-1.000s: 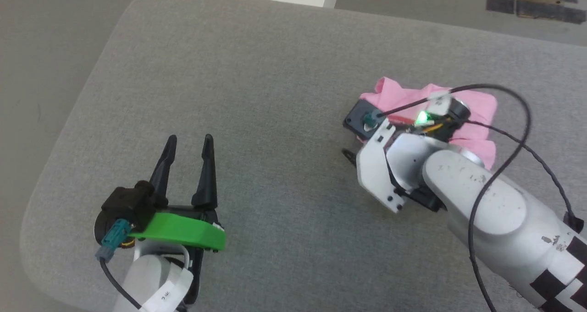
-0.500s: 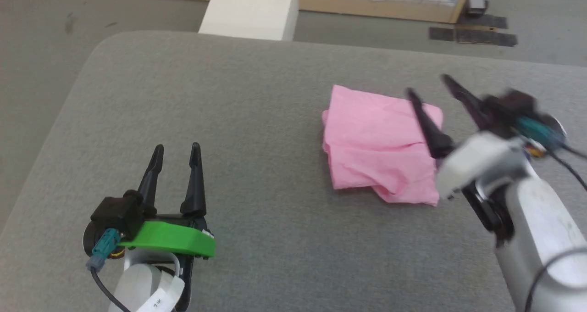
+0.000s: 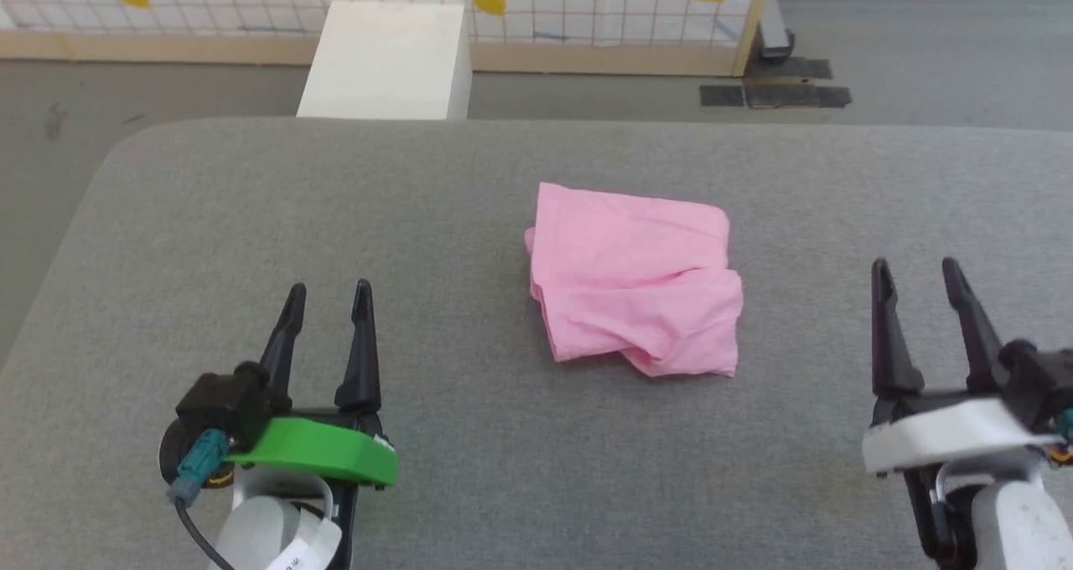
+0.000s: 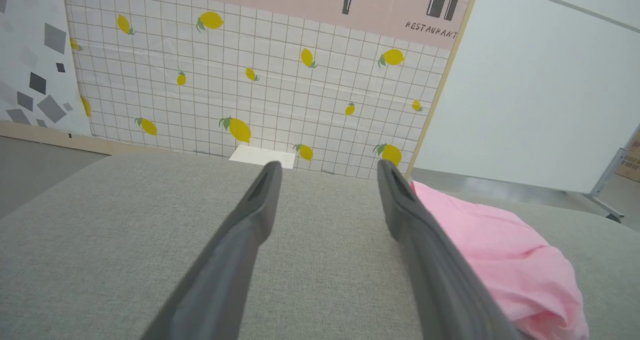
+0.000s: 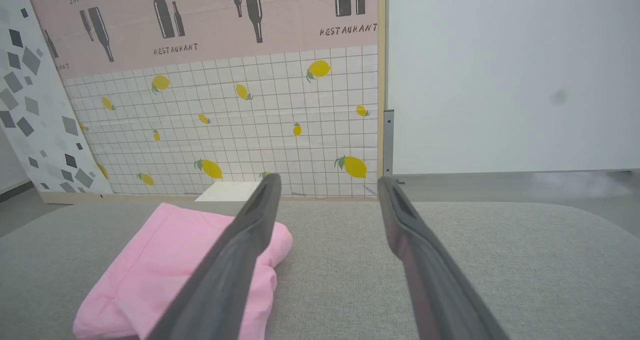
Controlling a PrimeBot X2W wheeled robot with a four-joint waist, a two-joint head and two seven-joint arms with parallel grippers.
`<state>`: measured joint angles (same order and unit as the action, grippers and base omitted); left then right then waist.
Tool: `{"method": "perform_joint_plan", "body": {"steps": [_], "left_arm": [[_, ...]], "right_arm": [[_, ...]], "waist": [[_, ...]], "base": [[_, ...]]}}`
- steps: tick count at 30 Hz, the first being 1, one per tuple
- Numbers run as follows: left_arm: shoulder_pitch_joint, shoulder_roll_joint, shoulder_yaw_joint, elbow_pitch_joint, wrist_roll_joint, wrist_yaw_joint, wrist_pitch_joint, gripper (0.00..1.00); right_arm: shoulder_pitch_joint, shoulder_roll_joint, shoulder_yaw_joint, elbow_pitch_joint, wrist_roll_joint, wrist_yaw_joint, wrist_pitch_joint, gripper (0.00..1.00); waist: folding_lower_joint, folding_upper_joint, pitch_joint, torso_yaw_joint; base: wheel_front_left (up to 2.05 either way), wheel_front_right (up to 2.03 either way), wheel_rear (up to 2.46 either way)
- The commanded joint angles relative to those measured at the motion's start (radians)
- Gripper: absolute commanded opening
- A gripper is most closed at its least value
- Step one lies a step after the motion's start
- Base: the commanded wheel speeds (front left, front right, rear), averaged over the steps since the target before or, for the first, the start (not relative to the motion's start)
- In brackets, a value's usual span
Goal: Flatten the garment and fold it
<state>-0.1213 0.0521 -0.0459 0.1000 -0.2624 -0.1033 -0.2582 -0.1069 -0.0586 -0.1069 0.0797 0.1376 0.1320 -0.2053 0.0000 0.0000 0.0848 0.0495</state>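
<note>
One pink garment, folded into a compact, wrinkly rectangle, lying mid grey fabric tabletop btwn both arms; R gripper has lifted off it and backed to its side, fingers spread, empty; L gripper spread, empty too (fold prob. complete).

A broad grey surface, covered in finely woven fabric, carries everything. Its far corners are rounded. It may be a padded table or a cushion top; the views do not settle which. On it lies the garment, light pink and wrinkled, folded into a rough rectangle of several layers, with its near edge bunched and uneven. It rests near the middle, clear of the far edge.
</note>
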Motion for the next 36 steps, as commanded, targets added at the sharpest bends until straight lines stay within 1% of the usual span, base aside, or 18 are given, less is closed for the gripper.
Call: {"method": "perform_joint_plan", "body": {"steps": [1, 8, 15, 31, 34, 36], "left_arm": [[0.019, -0.002, 0.0, 0.004, 0.017, 0.002, -0.004, 1.0], [0.042, -0.002, -0.006, 0.018, 0.024, 0.0, -0.004, 1.0], [0.063, -0.002, -0.002, 0.024, 0.018, 0.006, -0.004, 1.0], [0.065, -0.002, 0.004, 0.022, 0.024, 0.005, -0.004, 1.0], [0.066, -0.002, 0.006, 0.022, 0.026, 0.005, -0.004, 1.0], [0.067, -0.002, 0.009, 0.019, 0.025, 0.007, -0.004, 1.0]], "right_arm": [[0.02, 0.004, 0.004, -0.004, -0.011, -0.001, -0.012, 1.0], [0.075, 0.007, 0.03, 0.007, -0.04, -0.001, -0.027, 1.0], [0.118, 0.008, 0.063, 0.01, -0.055, -0.001, -0.012, 1.0], [0.132, 0.008, 0.061, -0.002, -0.048, -0.001, -0.003, 1.0], [0.13, 0.008, 0.068, 0.004, -0.017, -0.001, 0.009, 1.0], [0.115, 0.008, 0.078, 0.016, 0.069, -0.001, 0.033, 1.0]], "waist": [[0.0, 0.0, -0.018, -0.017], [0.0, 0.0, -0.038, -0.033], [0.0, 0.0, -0.047, -0.028], [0.0, 0.0, -0.047, -0.021], [0.0, 0.0, -0.047, -0.021], [0.0, 0.0, -0.044, -0.023]], "base": [[0.0, 0.0, 0.0], [0.0, 0.0, 0.0], [0.0, 0.0, 0.0], [0.0, 0.0, 0.0], [0.0, 0.0, 0.0], [0.0, 0.0, 0.0]]}}
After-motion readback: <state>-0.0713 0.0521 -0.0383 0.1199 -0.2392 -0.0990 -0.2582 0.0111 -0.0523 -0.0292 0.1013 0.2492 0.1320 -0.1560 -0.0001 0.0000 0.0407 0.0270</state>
